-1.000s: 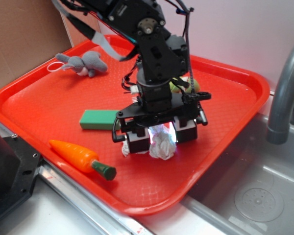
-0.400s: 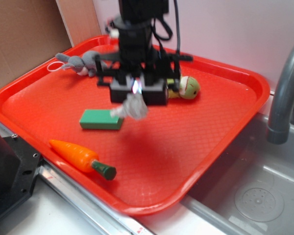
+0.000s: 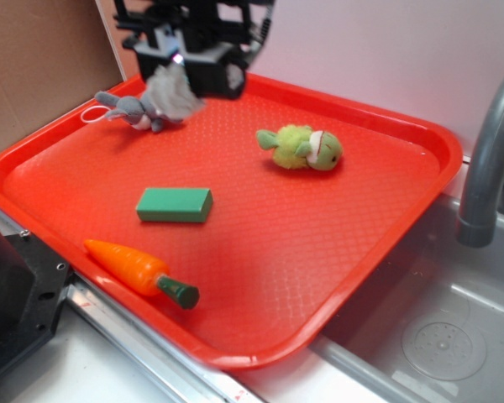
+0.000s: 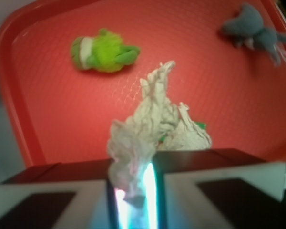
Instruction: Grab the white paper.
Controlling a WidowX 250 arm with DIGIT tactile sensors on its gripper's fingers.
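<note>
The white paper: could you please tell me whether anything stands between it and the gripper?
Nothing visible does. The gripper is shut on the white paper, which hangs clear above the red tray; the other things lie on the tray below it.

Exterior view: high, front-side, looking down across the whole red tray; wrist view: close, seemingly straight down, blurred; both share the green plush.

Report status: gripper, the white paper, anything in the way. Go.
Gripper shut on the white paper, held above the red tray. Grey plush mouse sits just beside it in the exterior view. Nothing in the way.
</note>
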